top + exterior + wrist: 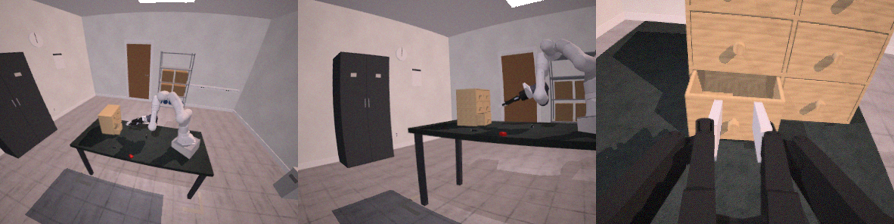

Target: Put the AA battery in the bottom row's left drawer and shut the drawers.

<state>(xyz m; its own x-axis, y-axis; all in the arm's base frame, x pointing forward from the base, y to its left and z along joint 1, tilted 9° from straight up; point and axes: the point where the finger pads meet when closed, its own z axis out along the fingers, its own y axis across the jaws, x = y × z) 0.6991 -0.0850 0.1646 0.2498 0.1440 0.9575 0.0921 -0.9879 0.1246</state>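
The wooden chest [778, 36] stands on the black table, seen also in the top view [110, 119] and the exterior view [473, 107]. Its bottom-left drawer [735, 99] is pulled partly out, and the part of its inside that shows is empty. The other drawers are shut. My gripper [737, 114] hovers a little way in front of that drawer and above its height, tilted downward, fingers a little apart with nothing between them; it also shows in the top view [133, 122] and the exterior view [506, 103]. A small dark object [147, 135], perhaps the battery, lies on the table by the arm; it is too small to tell.
A small red object [131, 156] lies near the table's front edge, also in the exterior view [503, 133]. Another tiny dark item [115, 146] lies toward the table's left front, near the chest. The arm's base [184, 145] stands at the table's right end. A black cabinet [19, 104] stands by the left wall.
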